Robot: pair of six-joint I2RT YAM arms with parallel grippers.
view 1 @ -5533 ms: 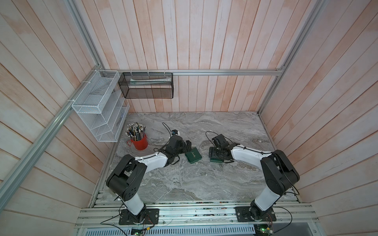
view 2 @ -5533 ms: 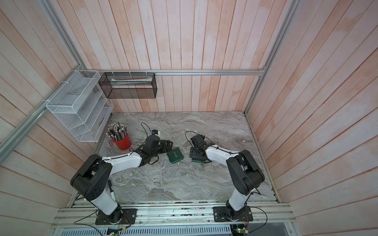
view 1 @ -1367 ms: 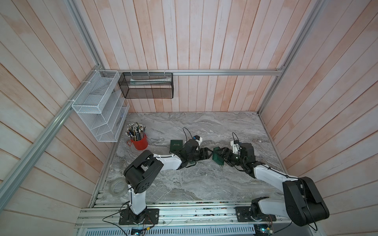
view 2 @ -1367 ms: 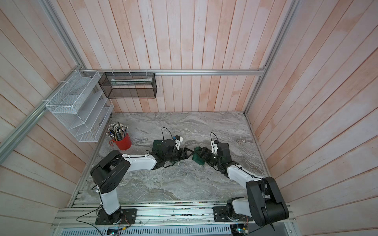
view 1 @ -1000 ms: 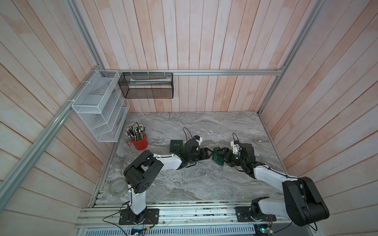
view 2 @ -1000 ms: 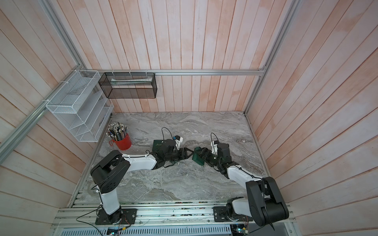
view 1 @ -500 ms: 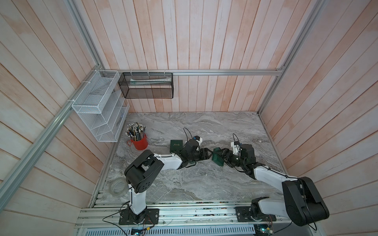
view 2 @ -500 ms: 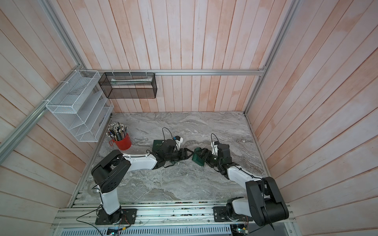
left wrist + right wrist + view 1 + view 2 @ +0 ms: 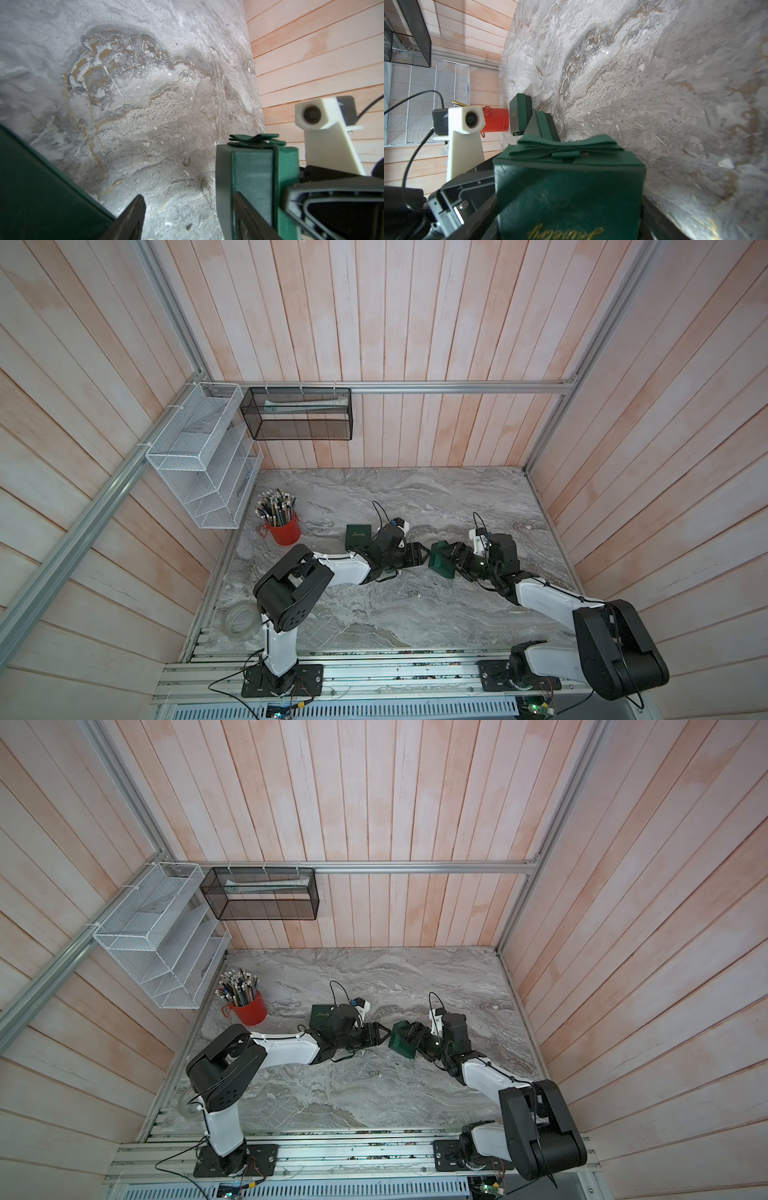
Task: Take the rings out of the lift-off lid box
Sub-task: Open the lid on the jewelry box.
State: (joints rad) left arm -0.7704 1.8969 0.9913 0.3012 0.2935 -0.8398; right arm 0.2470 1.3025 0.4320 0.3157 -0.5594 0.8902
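swung both arms round since the oldest frames, then barely stirred over the last second. lifted the lift-off lid box from lying flat on the marble table and tipped it steeply, bow end turned toward the back wall. shifted the second green box back toward the red cup, behind the left arm and well apart from the work.

reads as a presenting pose: box offered up so the lid can be pulled, lid apparently not yet off, so the real step of the task yet to come.

clamped across its sides by the right gripper, jaws set wide to span it. left gripper spread and empty, one jaw just beside the box's face; cannot tell whether touching.

looks dark green and cloth-textured, with a flat ribbon bow on one end, a ribbon band round the body and gold script on the face toward the right wrist camera. sits between the two grippers, mid-table; cannot tell whether its low corner rests on the marble. shows no rings anywhere, presumably shut inside.
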